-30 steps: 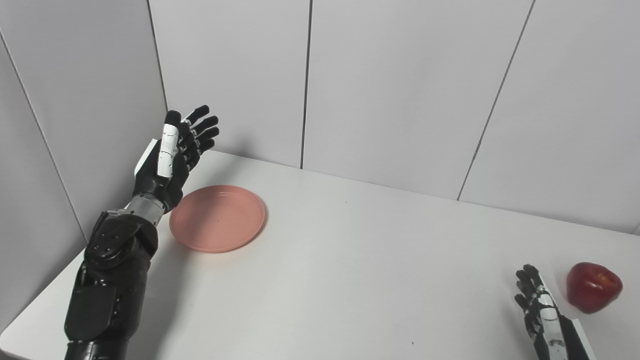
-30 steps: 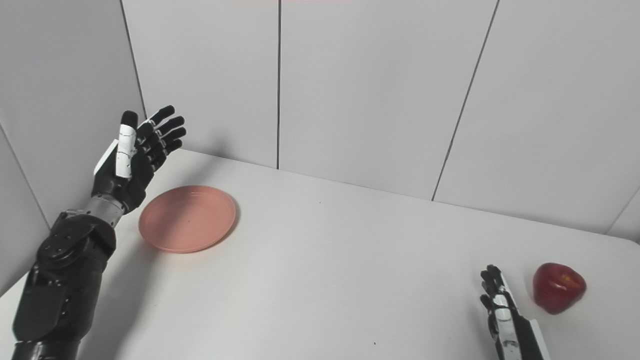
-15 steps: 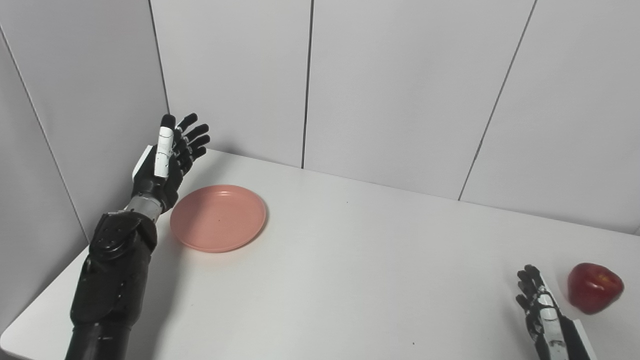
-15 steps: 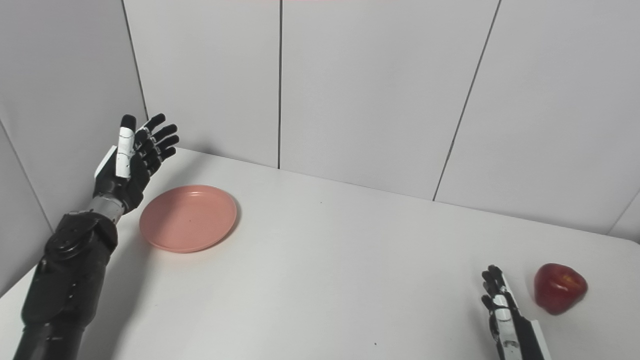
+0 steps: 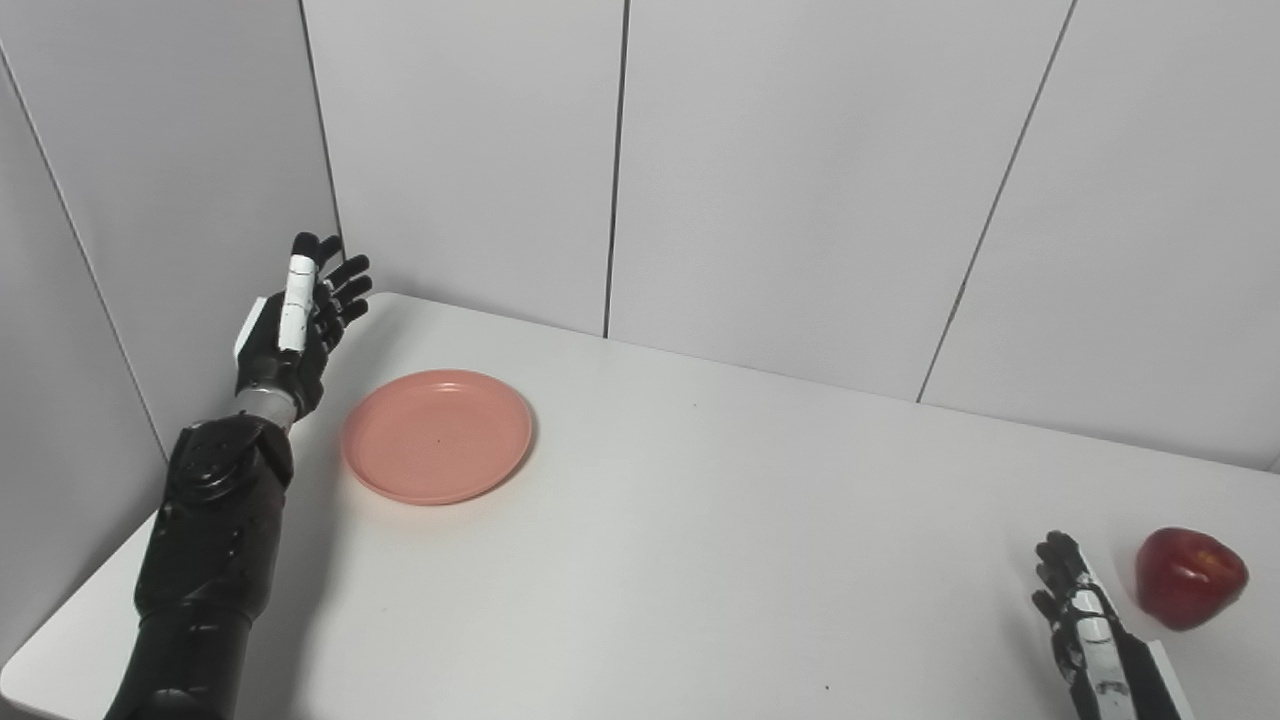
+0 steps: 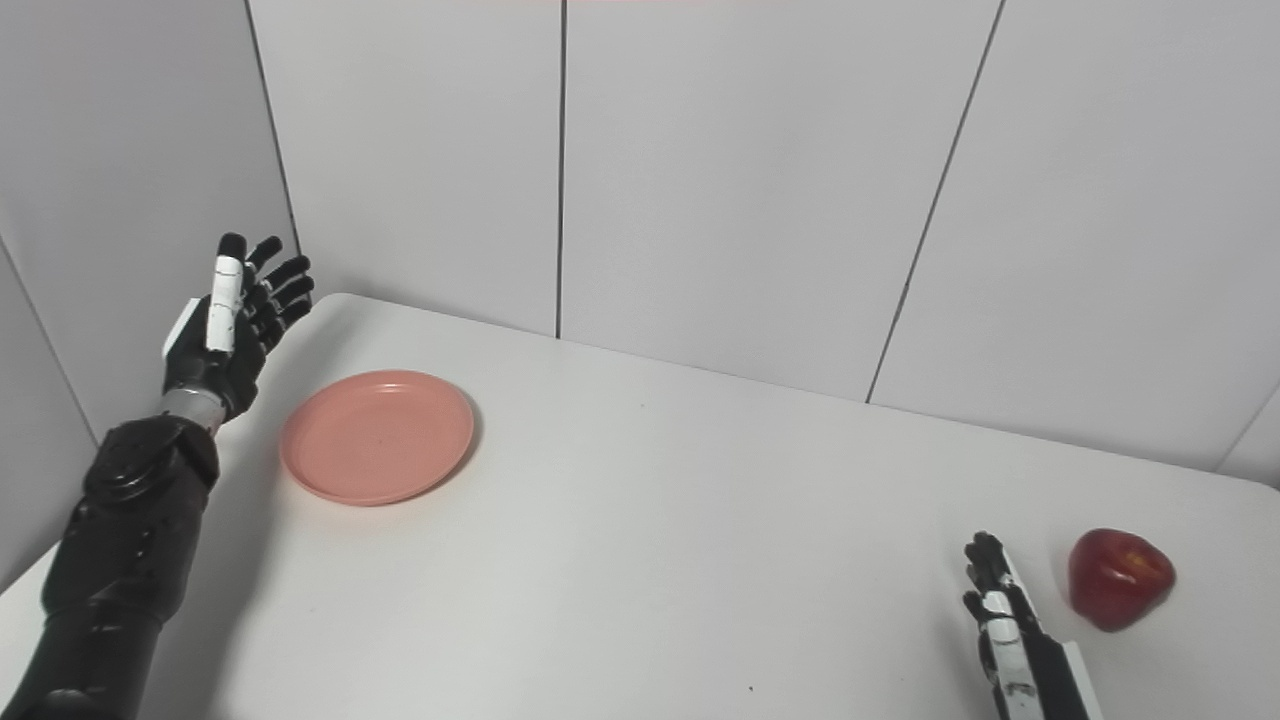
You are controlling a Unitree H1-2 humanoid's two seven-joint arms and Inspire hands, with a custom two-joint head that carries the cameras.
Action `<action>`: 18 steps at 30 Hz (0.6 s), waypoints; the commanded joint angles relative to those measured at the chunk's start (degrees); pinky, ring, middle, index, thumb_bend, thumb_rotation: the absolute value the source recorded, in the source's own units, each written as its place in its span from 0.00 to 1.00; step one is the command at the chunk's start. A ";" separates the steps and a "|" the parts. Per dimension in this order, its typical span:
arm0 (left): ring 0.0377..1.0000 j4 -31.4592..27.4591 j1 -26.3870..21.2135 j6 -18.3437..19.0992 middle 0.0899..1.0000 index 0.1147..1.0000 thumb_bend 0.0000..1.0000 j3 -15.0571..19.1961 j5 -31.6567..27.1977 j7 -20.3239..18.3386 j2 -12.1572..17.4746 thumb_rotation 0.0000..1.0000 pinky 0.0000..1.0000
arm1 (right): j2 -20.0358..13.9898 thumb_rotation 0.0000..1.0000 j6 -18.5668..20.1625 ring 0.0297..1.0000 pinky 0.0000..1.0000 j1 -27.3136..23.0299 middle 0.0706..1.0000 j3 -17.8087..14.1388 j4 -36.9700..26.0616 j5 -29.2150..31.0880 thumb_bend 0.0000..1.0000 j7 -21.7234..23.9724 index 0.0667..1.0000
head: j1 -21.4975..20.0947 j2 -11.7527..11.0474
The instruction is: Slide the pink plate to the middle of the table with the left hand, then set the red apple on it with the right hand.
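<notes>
- The pink plate (image 5: 437, 435) is lying flat on the white table (image 5: 700, 520), over on the left side and toward the back.
- The plate is sitting by itself. Nothing is lying on it and nothing is touching it.
- The left hand (image 5: 290, 325) is hanging in the air to the left of the plate, near the back left corner of the table.
- This hand is holding nothing. Its fingers (image 5: 345, 285) are spreading apart and pointing up and toward the back wall (image 5: 800, 180).
- There is a clear gap showing between the left hand and the rim of the plate.
- The left arm (image 5: 205, 560) is reaching up from the bottom left, along the left edge of the table.
- The red apple (image 5: 1190, 577) is sitting on the table at the far right, near the front. It is well apart from the plate.
- The right hand (image 5: 1085, 625) is showing only partly at the bottom right, just to the left of the apple.
- The right hand is holding nothing too. Its fingers (image 6: 985, 565) are sticking up loosely, and it is not touching the apple.
- The middle of the table is lying between the plate and the apple.
- Grey wall panels are standing behind the table and along its left side.
</notes>
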 commanded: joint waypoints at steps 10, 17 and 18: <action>0.85 10.49 -4.53 -8.73 0.86 0.93 0.89 -0.04 -1.09 -4.75 4.47 0.92 0.85 | 0.83 0.92 -1.08 1.00 1.00 1.86 0.96 0.59 1.37 0.89 0.72 0.36 0.95 | -0.19 0.74; 0.88 16.50 -5.04 -11.95 0.89 0.96 0.90 0.20 -2.26 -7.28 4.79 0.91 0.90 | 0.75 0.91 -1.13 1.00 1.00 1.86 0.95 0.55 1.26 1.21 0.72 0.64 0.95 | -0.10 0.88; 0.87 17.17 -5.05 -12.33 0.88 0.96 0.88 0.16 -2.22 -7.38 4.84 0.91 0.90 | 0.74 0.91 -1.02 1.00 1.00 1.89 0.96 0.56 1.17 1.19 0.72 0.64 0.95 | -0.10 0.88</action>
